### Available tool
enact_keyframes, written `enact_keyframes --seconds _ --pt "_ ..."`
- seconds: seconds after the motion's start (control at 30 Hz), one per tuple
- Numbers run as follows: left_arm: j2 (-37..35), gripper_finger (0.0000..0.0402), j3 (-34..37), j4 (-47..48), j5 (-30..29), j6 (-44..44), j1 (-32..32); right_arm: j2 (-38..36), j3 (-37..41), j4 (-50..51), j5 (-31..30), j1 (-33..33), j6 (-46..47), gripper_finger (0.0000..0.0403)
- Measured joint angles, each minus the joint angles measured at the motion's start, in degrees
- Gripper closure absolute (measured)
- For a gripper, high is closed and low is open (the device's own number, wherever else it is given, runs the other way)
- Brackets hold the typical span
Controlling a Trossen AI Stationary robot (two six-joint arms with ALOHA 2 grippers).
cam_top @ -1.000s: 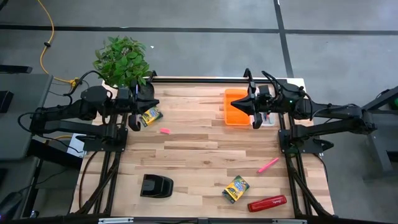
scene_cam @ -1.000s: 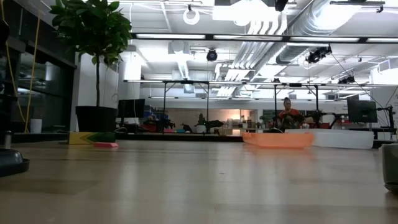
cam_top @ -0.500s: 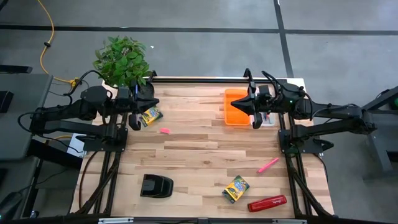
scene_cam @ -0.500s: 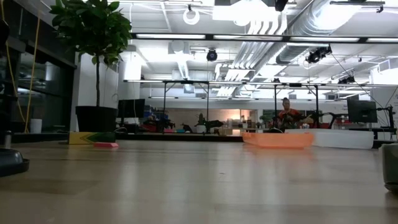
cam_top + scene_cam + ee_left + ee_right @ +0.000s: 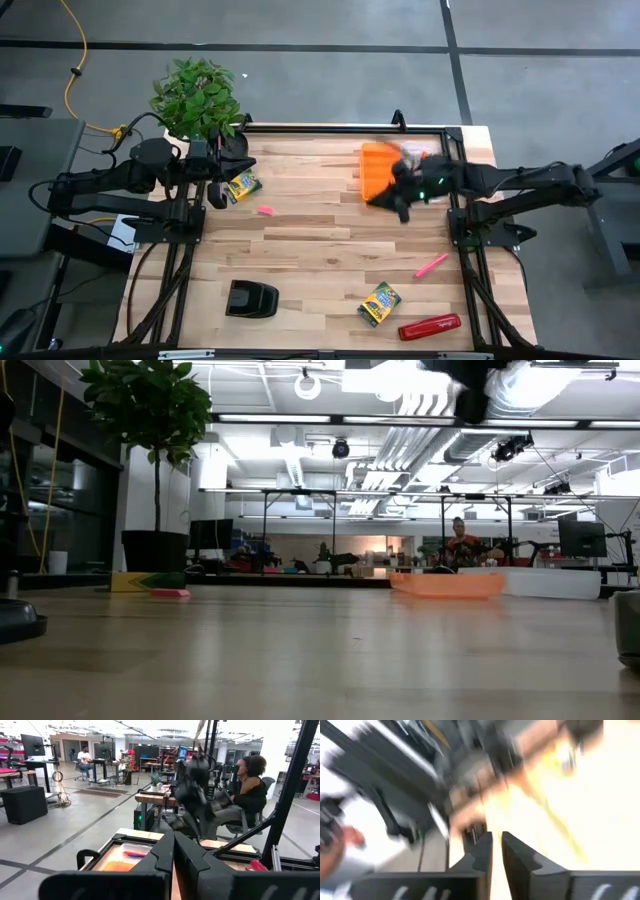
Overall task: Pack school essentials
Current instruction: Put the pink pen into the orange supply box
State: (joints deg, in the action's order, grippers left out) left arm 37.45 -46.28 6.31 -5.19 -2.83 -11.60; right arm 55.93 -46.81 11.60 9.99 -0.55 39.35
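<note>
One yellow-green crayon box (image 5: pixel 243 187) lies flat at the far left, just in front of my left gripper (image 5: pixel 216 190), which is shut and empty. A second crayon box (image 5: pixel 380 303) lies near the front edge. A tiny pink eraser (image 5: pixel 265 211) and a pink pen (image 5: pixel 432 265) lie on the table. An orange tray (image 5: pixel 376 165) stands at the far right. In the left wrist view a clear tray beside it holds a thin red and blue pen (image 5: pixel 133 854). My right gripper (image 5: pixel 401 204), blurred, is just opening and empty above the orange tray's near edge.
A red stapler (image 5: pixel 430 327) lies at the front right corner and a black blocky object (image 5: pixel 250 299) at the front left. A potted plant (image 5: pixel 197 96) stands beyond the far left corner. People sit in the room behind the table (image 5: pixel 247 790).
My right gripper has swung fast from over the orange tray toward the table's near edge and has turned, its arm stretching out. In the low view it now shows at the top, lower than before. My left arm has kept still.
</note>
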Motion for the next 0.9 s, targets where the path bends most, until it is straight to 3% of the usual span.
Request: enact_keyframes --seconds 0.2,0.47,0.57,0.9 --pt "0.0 0.0401 0.0 0.2 0.0 0.0 0.0 0.9 0.0 26.8 0.1 13.0 8.2 0.0288" --pt "0.0 0.0401 0.0 0.4 -1.4 0.0 0.0 3.0 0.0 53.1 -1.4 27.5 5.5 0.0227" --pt "0.0 0.0401 0.0 0.4 -1.4 0.0 0.0 3.6 2.2 54.0 0.2 30.4 4.8 0.0222" --pt "0.0 0.0401 0.0 0.4 -1.5 0.0 0.0 3.7 16.2 39.3 1.6 34.7 0.4 0.0221"
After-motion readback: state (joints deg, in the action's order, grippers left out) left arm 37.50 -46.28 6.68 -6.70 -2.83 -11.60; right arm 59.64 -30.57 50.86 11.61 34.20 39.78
